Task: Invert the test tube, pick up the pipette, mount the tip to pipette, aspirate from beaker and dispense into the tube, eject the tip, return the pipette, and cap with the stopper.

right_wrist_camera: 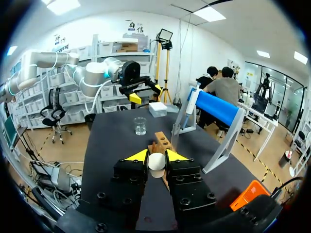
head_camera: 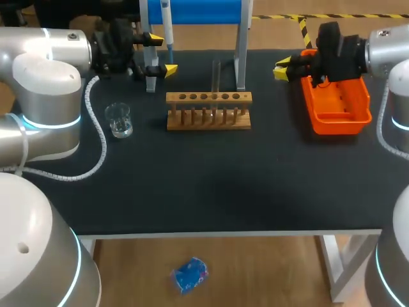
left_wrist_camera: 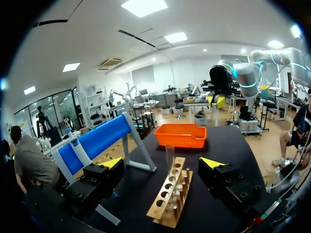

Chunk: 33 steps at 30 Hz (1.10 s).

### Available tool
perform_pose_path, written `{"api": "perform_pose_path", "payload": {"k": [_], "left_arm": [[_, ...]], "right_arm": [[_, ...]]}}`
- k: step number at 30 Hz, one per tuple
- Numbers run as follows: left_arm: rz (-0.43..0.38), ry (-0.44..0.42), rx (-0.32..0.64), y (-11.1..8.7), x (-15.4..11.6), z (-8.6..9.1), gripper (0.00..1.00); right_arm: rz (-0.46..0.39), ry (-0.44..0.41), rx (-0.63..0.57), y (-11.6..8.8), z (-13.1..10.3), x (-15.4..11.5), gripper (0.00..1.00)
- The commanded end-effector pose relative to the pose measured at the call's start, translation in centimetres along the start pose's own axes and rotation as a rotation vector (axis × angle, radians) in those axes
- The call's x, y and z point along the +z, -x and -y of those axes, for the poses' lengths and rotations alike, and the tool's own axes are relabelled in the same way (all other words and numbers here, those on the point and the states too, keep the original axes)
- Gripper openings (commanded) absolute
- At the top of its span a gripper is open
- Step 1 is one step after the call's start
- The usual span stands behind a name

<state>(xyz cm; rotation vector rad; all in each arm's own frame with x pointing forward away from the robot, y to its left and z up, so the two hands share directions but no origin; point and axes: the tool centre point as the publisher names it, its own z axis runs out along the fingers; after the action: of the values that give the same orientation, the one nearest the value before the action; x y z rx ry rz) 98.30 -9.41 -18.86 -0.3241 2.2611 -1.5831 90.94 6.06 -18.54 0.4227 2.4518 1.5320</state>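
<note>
While the right gripper (right_wrist_camera: 156, 156) hangs above the black table (head_camera: 211, 185), beside the far left corner of the orange plastic tray (head_camera: 337, 107), its two yellow-tipped fingers stand narrowly apart. They are clamped from both sides on an off-white round stopper (right_wrist_camera: 156, 165).

The left gripper (left_wrist_camera: 163, 164) is at the far left of the table, next to the blue-panelled stand (head_camera: 198, 11). Its fingers are spread wide and hold nothing.

Component positions:
- The clear glass test tube (head_camera: 216, 75) stands upright in a hole of the pale wooden tube rack (head_camera: 209, 110) at table centre. In the left wrist view it lies ahead of the open fingers.
- The blue-and-white pipette (head_camera: 167, 22) hangs on the stand, near the left gripper.
- The clear glass beaker (head_camera: 119, 119) stands on the table to the left of the rack, apart from it.
</note>
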Motion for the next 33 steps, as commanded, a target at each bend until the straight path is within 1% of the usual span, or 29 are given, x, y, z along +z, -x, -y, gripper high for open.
{"api": "perform_pose_path", "payload": {"k": [1,6,9,18,21,29,33], "left_arm": [[0.004,-0.005,0.002,-0.1,0.1,-0.1,1.00],[0.004,-0.005,0.002,-0.1,0.1,-0.1,1.00],[0.004,-0.005,0.002,-0.1,0.1,-0.1,1.00],[0.004,-0.005,0.002,-0.1,0.1,-0.1,1.00],[0.004,-0.005,0.002,-0.1,0.1,-0.1,1.00],[0.004,-0.005,0.002,-0.1,0.1,-0.1,1.00],[0.004,-0.005,0.002,-0.1,0.1,-0.1,1.00]], "right_arm": [[-0.002,-0.001,0.001,0.0,0.0,-0.1,0.00],[-0.002,-0.001,0.001,0.0,0.0,-0.1,0.00],[-0.016,0.001,-0.011,0.2,-0.6,1.3,0.00],[-0.038,0.034,0.017,1.5,-1.8,4.9,0.00],[-0.042,0.041,0.012,2.0,-2.6,6.2,0.00],[-0.063,0.041,-0.039,3.6,-5.7,10.7,0.00],[-0.065,0.039,-0.057,4.2,-6.8,12.5,0.00]]}}
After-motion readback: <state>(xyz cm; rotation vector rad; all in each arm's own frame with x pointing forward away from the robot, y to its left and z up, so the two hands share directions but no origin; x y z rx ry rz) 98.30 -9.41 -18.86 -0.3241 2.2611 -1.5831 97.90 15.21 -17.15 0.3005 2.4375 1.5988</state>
